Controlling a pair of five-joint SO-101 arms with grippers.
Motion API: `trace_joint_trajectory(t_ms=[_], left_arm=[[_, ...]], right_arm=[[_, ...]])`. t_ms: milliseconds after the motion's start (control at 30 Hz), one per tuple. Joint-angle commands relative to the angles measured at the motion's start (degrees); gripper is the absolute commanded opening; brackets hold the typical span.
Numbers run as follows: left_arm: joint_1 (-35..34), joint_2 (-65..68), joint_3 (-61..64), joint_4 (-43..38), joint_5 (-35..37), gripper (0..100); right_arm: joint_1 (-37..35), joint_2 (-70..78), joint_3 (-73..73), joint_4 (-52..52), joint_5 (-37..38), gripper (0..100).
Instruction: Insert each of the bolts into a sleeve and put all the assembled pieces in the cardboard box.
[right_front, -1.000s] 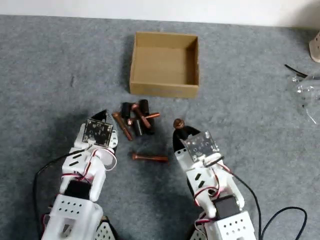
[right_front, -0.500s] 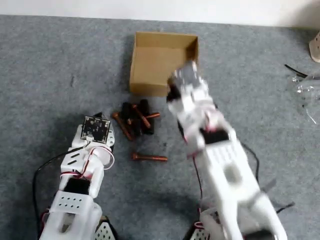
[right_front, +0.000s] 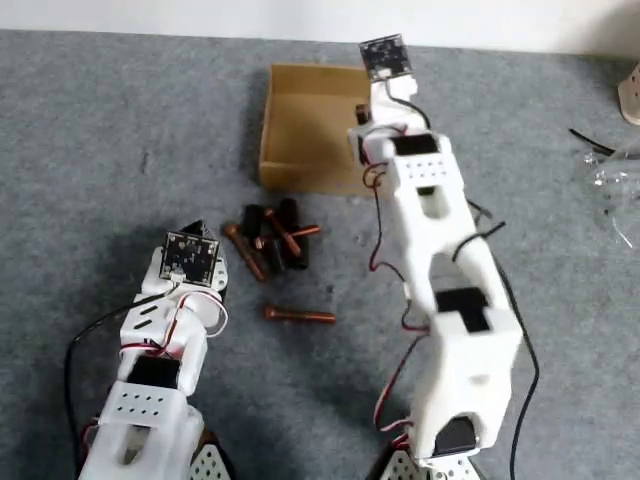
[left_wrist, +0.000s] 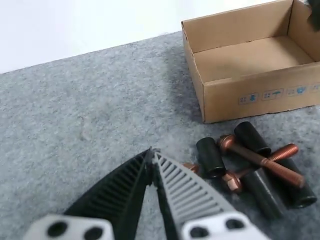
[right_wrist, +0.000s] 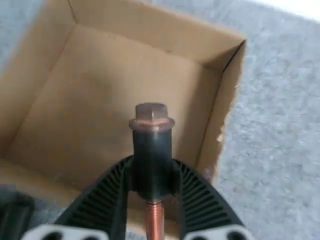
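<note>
My right gripper is shut on an assembled piece, a copper bolt through a black sleeve, and holds it above the cardboard box. In the high view that arm stretches over the box near its right wall. My left gripper is shut with nothing in it and hangs above the carpet left of a pile of black sleeves and copper bolts. The pile lies just in front of the box. A single bolt lies alone nearer the arms.
Grey carpet covers the whole floor. At the far right edge lie clear plastic pieces and a black cable. The box's inside is bare cardboard.
My right arm has lifted the assembled piece from beside the pile and swung forward over the box. The left arm has stayed put.
</note>
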Motion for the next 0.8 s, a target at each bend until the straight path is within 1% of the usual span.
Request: trace_joint_trajectory(t_ms=[0, 167, 767], left_arm=[[0.04, 0.22, -2.86, -1.32, 0.0, 1], [0.04, 0.22, -2.86, -1.32, 0.0, 1], [0.04, 0.22, -2.86, -1.32, 0.0, 1]], right_arm=[[-1.45, 3.47, -8.66, 0.84, -0.62, 0.9], [-1.89, 6.2, -12.62, 2.68, -0.62, 0.9], [-1.71, 12.09, -13.23, 2.51, -0.7, 1.1]])
